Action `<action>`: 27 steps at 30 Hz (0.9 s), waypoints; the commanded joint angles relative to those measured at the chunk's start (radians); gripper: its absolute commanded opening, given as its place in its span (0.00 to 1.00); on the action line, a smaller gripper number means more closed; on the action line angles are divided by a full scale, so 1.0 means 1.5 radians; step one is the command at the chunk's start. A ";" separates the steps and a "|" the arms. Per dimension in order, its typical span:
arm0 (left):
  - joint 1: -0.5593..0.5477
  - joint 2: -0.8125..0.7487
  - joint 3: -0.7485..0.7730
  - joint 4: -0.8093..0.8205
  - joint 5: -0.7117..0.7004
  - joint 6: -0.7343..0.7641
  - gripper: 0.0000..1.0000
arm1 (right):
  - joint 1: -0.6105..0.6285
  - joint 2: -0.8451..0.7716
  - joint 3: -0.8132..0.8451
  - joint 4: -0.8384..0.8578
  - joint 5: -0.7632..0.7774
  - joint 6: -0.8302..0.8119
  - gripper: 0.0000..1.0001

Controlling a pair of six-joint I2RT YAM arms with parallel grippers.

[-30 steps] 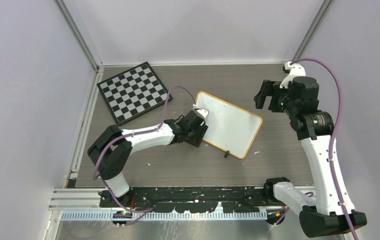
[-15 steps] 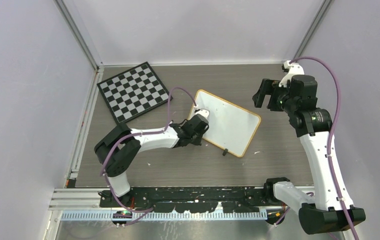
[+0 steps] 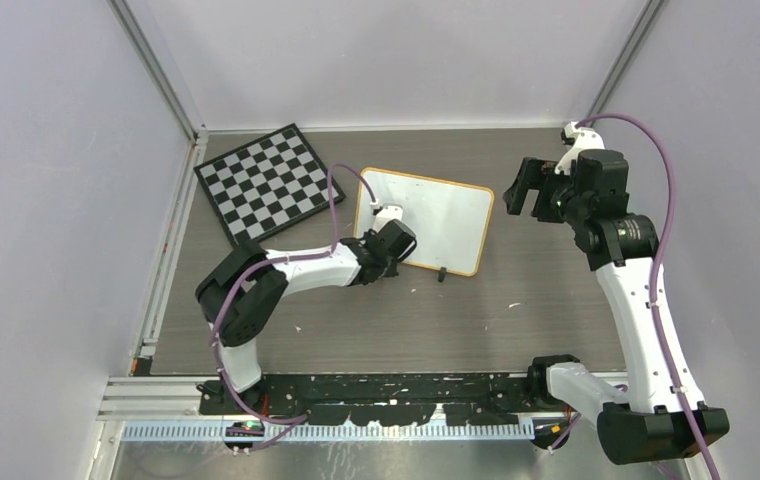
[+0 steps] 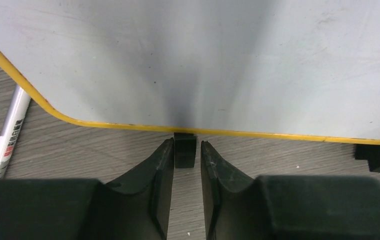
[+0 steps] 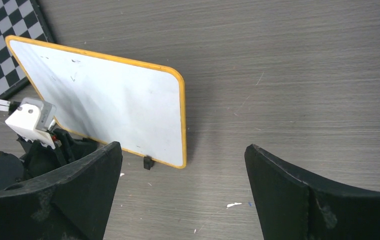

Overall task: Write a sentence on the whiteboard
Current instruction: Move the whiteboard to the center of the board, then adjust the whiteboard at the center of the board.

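Left tool (image 4: pixel 186 144) at whiteboard (image 4: pixel 178 60) foot (image 4: pixel 185 152), pen (image 4: pixel 8 132) beside

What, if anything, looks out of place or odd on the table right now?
A white marker lies loose on the table, its far end hidden at the whiteboard rim, so the board may be resting on it. The board is blank. White specks litter the table near it.

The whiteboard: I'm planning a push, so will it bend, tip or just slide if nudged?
Probably stiff: the whiteboard has straight edges, with no sag. Lying nearly flat on the table, it should slide or pivot rather than tip. Its small foot clip might pop off if pulled.
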 commanded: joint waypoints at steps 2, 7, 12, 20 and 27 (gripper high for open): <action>0.000 -0.006 0.046 -0.015 0.026 -0.027 0.37 | -0.004 0.002 -0.015 0.032 0.024 0.018 0.95; -0.002 -0.073 0.042 -0.046 0.129 0.081 0.54 | -0.004 0.007 -0.020 0.003 -0.002 0.008 0.93; 0.054 -0.166 0.047 -0.177 0.332 0.186 0.54 | -0.003 0.025 -0.036 -0.067 -0.156 -0.018 0.87; 0.238 -0.338 -0.002 -0.286 0.270 0.246 0.67 | 0.096 0.017 -0.151 -0.031 -0.111 0.015 0.75; 0.352 -0.387 -0.079 -0.225 0.258 0.240 0.65 | 0.247 0.050 -0.215 0.079 0.062 0.135 0.80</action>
